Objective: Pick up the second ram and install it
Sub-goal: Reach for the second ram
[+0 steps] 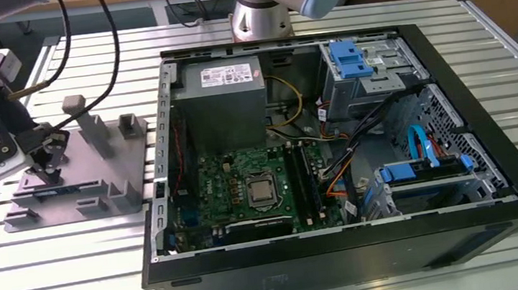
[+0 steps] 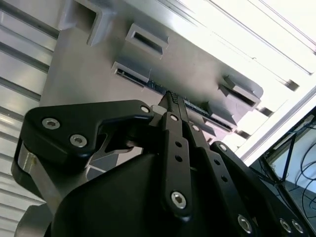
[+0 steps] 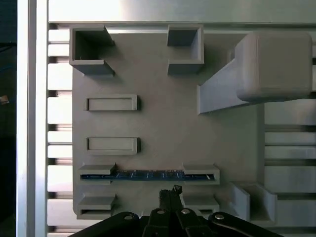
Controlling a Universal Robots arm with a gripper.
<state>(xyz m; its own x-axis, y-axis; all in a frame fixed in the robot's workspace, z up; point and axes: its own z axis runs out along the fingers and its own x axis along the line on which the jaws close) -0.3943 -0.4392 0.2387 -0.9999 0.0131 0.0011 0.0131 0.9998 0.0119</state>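
Note:
The second ram [image 3: 148,175] is a thin dark stick standing on edge in a slotted holder of the grey tray [image 3: 163,123]. It also shows as a dark strip [image 2: 201,109] just past the fingertips in the second wrist view. My gripper [image 3: 171,191] hangs over the tray beside the stick, a short gap from it, fingers pressed together with nothing between them. In the exterior view the gripper [image 1: 47,171] is low over the tray [image 1: 100,198] at the exterior view's left.
An open computer case [image 1: 336,144] lies on the slatted table at the exterior view's right of the tray, with the green motherboard [image 1: 235,191] and dark memory slots [image 1: 303,176] inside. Upright pegs [image 1: 93,130] rise from the tray. Cables hang from the arm.

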